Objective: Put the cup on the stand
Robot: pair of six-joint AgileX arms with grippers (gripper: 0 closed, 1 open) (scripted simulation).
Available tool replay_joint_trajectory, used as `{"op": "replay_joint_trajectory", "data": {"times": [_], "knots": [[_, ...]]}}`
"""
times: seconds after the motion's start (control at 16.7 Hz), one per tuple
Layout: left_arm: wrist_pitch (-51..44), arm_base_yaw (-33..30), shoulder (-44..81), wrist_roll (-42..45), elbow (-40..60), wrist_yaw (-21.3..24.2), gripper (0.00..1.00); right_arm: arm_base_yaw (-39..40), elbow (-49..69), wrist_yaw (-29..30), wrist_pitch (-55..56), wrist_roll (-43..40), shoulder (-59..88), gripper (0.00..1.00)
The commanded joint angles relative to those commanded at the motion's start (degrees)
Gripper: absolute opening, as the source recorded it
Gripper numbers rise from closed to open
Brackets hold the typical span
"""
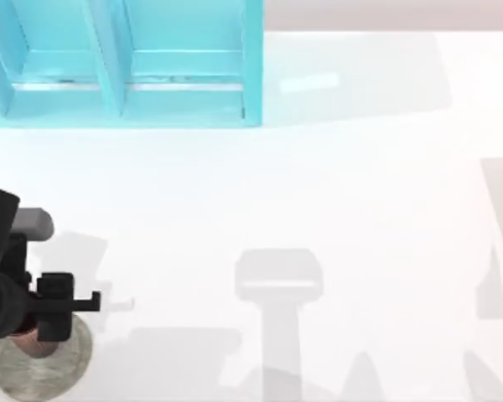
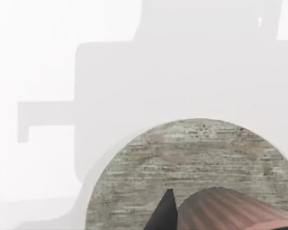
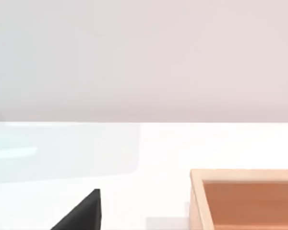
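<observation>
Cup (image 2: 230, 211) apparently gripped over stand (image 2: 192, 158)

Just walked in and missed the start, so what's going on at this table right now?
The left arm is at the table's near left corner, its left pincer directly above the grey stand. The copper-brown cup sits beside one pincer finger, over the stand's stone surface. Whether the cup already rests on the stand is unclear. A turquoise shelf unit stands at the far left.
</observation>
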Motion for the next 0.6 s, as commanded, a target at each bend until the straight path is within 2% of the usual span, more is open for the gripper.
{"op": "replay_joint_trajectory", "data": {"times": [0.18, 0.42, 0.6], "knots": [[3.7, 0.3, 2.2, 0.2, -2.0, 0.0, 0.00, 0.0, 0.0, 0.0, 0.0, 0.0, 0.0, 1.00], [3.9, 0.3, 2.4, 0.3, -2.1, 0.0, 0.00, 0.0, 0.0, 0.0, 0.0, 0.0, 0.0, 1.00], [3.9, 0.3, 2.4, 0.3, -2.1, 0.0, 0.23, 0.0, 0.0, 0.0, 0.0, 0.0, 0.0, 1.00]]}}
